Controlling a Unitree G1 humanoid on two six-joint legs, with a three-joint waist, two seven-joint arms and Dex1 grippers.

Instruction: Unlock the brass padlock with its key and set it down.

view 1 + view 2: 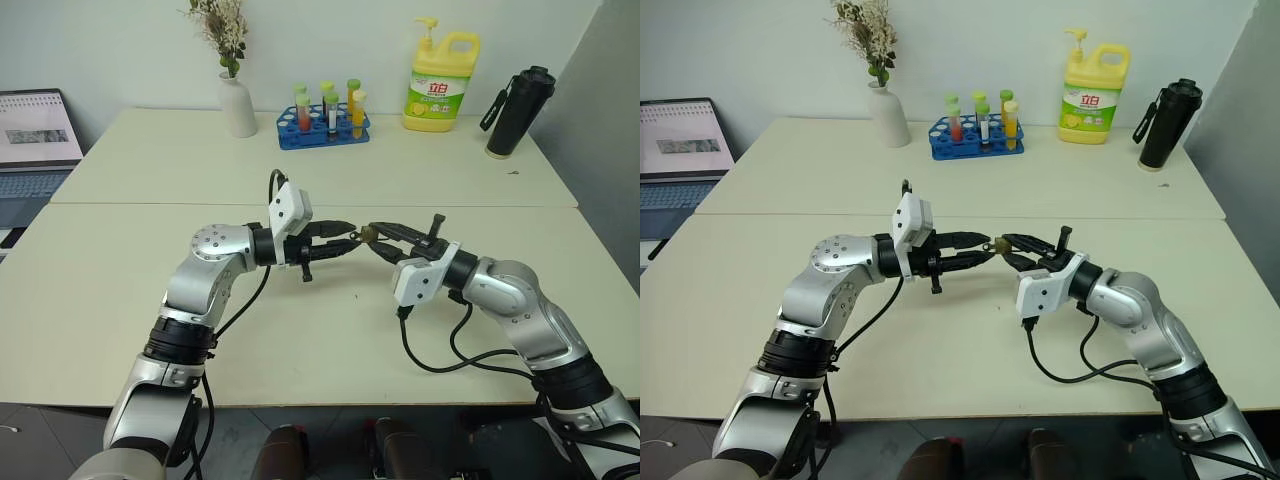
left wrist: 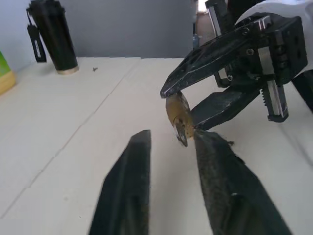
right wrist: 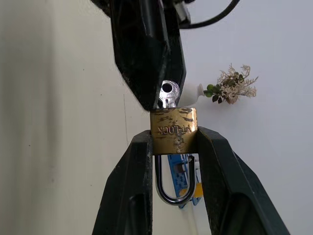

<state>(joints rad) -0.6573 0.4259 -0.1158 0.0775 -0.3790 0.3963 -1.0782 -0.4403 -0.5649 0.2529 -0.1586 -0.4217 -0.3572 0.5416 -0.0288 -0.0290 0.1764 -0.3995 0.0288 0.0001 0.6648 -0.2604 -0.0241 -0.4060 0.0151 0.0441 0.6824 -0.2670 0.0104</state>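
I have the small brass padlock point(image 3: 173, 129) pinched between my right gripper's point(image 1: 378, 238) fingers, in the air above the cream desk point(image 1: 120, 280), silver key point(image 3: 167, 94) seated in its base. My left gripper's point(image 2: 171, 147) fingers stand narrowly apart beside the key; I'd close squarely on its head before twisting. The test-tube rack point(image 1: 323, 125), vase point(image 1: 238, 105) and soap bottle point(image 1: 441, 85) sit well clear.

The small brass padlock point(image 3: 173, 130) is held above the pale wooden table point(image 1: 150, 290) between the right gripper point(image 1: 377, 237) and the left gripper point(image 1: 343, 238), its silvery key point(image 3: 167, 94) toward the left gripper.
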